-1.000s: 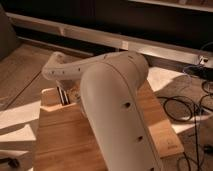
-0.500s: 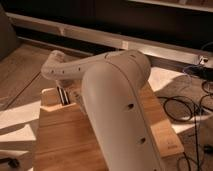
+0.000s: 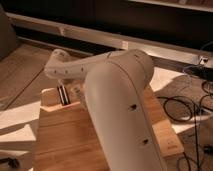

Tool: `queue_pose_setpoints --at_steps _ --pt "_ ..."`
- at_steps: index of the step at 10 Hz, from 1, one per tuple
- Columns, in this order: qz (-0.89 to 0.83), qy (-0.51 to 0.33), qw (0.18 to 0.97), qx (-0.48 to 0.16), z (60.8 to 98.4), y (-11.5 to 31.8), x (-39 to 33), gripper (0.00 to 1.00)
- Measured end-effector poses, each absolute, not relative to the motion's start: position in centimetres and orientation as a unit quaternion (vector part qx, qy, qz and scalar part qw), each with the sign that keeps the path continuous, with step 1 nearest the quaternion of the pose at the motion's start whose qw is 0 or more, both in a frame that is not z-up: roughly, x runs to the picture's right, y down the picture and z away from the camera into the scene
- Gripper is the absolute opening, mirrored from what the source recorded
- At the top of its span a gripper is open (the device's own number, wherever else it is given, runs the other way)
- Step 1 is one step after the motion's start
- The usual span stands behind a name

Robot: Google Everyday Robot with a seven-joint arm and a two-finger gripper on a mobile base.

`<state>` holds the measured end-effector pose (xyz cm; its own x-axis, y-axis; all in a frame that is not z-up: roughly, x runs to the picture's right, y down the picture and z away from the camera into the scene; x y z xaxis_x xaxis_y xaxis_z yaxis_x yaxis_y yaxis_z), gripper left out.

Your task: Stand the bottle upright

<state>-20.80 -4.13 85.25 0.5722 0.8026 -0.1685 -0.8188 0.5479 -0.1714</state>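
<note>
My pale arm [image 3: 120, 100] fills the middle of the camera view, bending at the elbow and reaching left over a wooden table [image 3: 60, 135]. The gripper [image 3: 67, 95] hangs under the wrist at the table's far left corner, shut and mostly covered by the forearm. Only a dark-and-pale striped shape shows there, and I cannot tell whether it is part of the gripper or a block. The bottle is hidden from view, and I cannot see anything held.
The table's right edge [image 3: 170, 135] shows past the arm. Black cables [image 3: 185, 107] lie on the floor to the right. A pale rail [image 3: 100, 37] runs along the dark wall behind. Sunlit wooden floor [image 3: 20, 75] lies to the left.
</note>
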Motion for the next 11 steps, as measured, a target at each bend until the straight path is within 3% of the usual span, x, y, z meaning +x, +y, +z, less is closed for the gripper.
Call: queue_pose_setpoints --at_steps 5,11 --pt "0.458 -0.092 0.878 -0.106 86.7 -6.9 -26.1 0.09" --pt "0.418 -0.153 0.892 -0.077 85.9 -7.9 -26.3 0.09"
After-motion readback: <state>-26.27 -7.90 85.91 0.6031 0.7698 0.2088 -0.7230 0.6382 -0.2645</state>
